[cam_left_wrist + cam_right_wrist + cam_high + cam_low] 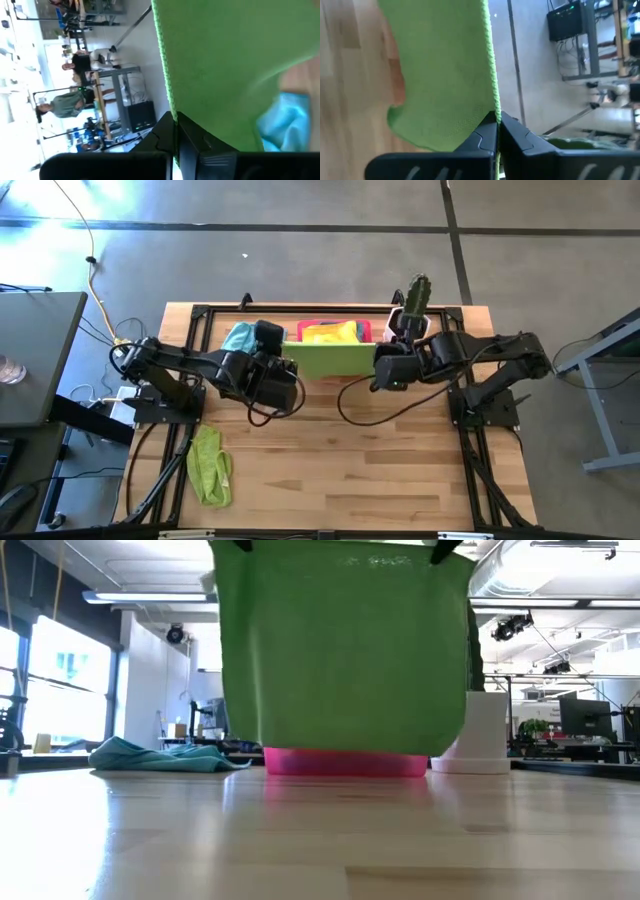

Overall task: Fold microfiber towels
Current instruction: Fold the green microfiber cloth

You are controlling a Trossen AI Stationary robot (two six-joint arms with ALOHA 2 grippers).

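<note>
Two green towels (pixel 335 357), one blue (pixel 240 337)

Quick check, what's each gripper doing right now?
Left gripper: closed on one top corner of the hanging green towel.
Right gripper: closed on the same towel's other top corner.

Two lime green towels: one (pixel 335 356) stretched between both grippers, one (pixel 208 465) crumpled in front of left arm. One light blue towel (pixel 240 337). One yellow towel (pixel 330 333). One pink tray (pixel 345 762). One cactus (pixel 416 296).

Overhead, table-level and two close wrist cameras all share the green towel (pixel 335 358).
</note>
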